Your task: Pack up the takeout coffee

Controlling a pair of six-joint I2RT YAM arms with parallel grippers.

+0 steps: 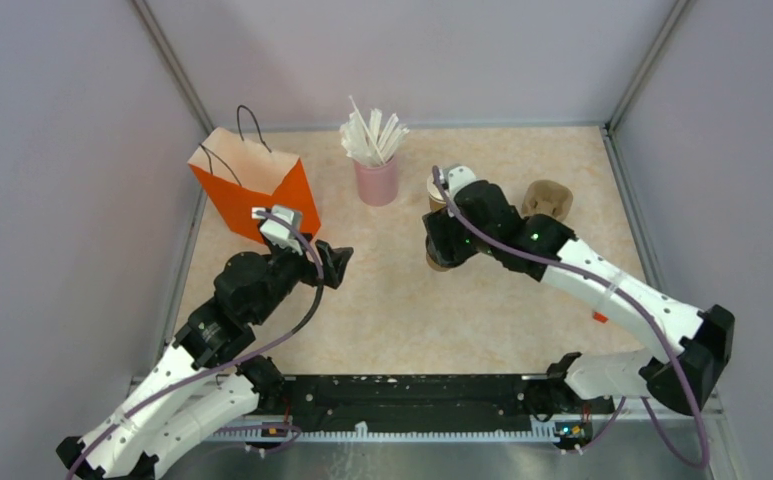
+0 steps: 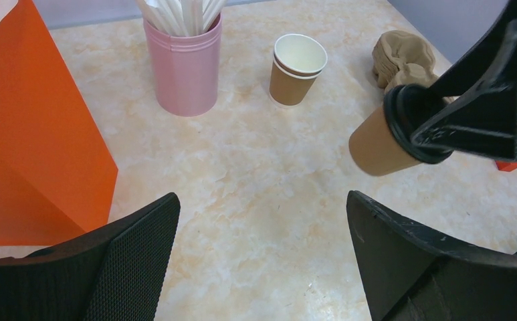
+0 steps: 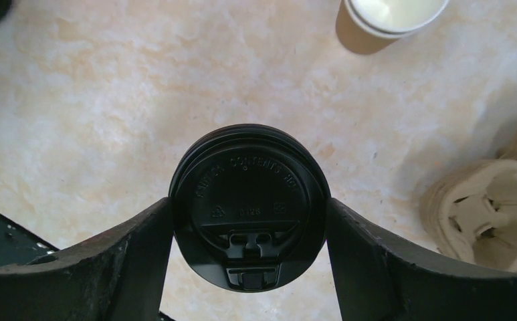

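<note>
A brown takeout coffee cup [image 2: 374,146] with a black lid [image 3: 249,194] hangs tilted in the left wrist view. My right gripper [image 3: 249,224] is shut on it, a finger pressing each side of the lid. From above the cup [image 1: 438,260] shows just below that gripper [image 1: 444,245]. A second brown cup [image 2: 298,68], lidless with a white inside, stands upright behind it [image 3: 392,13]. My left gripper [image 2: 262,227] is open over bare tabletop, beside the orange bag [image 1: 247,190], and holds nothing.
A pink cup of white straws [image 1: 376,180] stands at the back centre. The tan pulp cup carrier [image 1: 547,198] lies right of the cups [image 3: 489,207]. The orange bag [image 2: 28,147] fills the left of the left wrist view. Grey walls enclose the table.
</note>
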